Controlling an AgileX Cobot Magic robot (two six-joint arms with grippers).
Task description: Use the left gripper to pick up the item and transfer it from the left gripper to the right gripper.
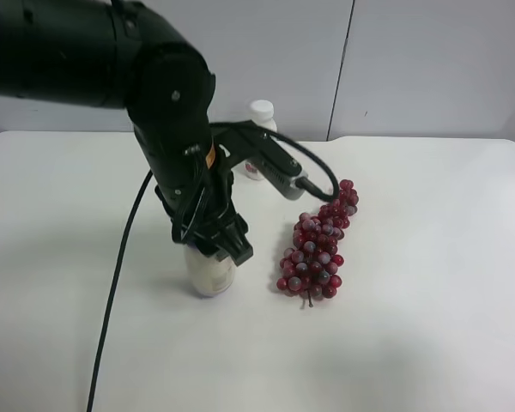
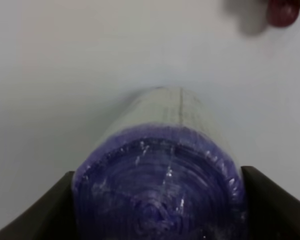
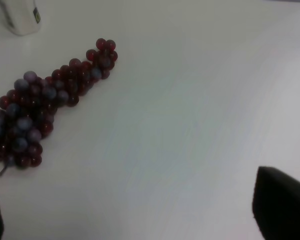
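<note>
From the high exterior camera, a white table [image 1: 412,343] carries three things. A pale cylindrical container [image 1: 208,276] stands upright left of the middle. A bunch of dark red grapes [image 1: 318,245] lies just to its right without touching it, its stem end toward the near edge. A small white bottle [image 1: 261,114] stands farther back by the wall, partly hidden by the arm. One black arm reaches in from the upper left and points straight down. The left gripper [image 1: 213,249] sits over the top of the container, covering its upper part. The container's base rests on the table. A black cable [image 1: 116,283] trails from the arm down across the table to the near edge.

In the right wrist view, the right gripper [image 3: 127,200] is spread wide and holds nothing. One dark finger [image 3: 282,207] shows at one corner, and only a sliver of the other shows at the far edge. Bare table [image 3: 200,100] lies between them. The grapes [image 3: 45,105] lie well away from this gripper, with the base of the white bottle [image 3: 20,15] beyond them. The container cannot be seen from here.

The left wrist view looks down on the container [image 2: 160,150], showing its crinkled purple foil top and a pale printed side. The left gripper [image 2: 157,200] is clamped on it. A dark finger [image 2: 40,212] lies against each side with no gap visible. The table [image 2: 65,75] fills the rest of the view, and one blurred grape [image 2: 282,12] sits at the edge.
</note>
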